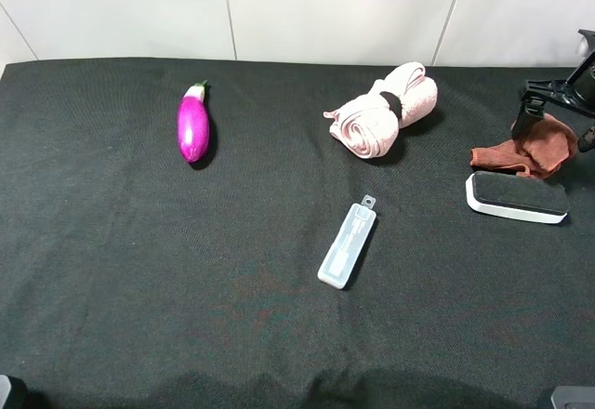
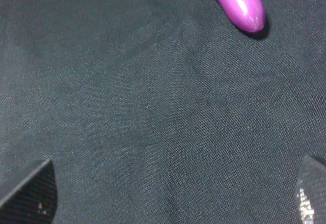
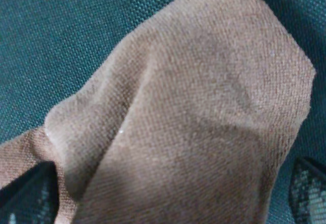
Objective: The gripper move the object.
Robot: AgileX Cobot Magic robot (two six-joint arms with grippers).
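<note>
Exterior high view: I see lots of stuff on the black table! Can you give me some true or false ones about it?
1. The eggplant is purple. True.
2. The pink towel lies spread out flat. False: it is rolled up with a black band around it.
3. The right end effector is above the brown cloth. True.
4. The clear case rests on the eggplant. False: it lies apart from it, near the middle of the table.
5. The left end effector grips the eggplant. False: it is open and empty, and the eggplant lies apart from it.
</note>
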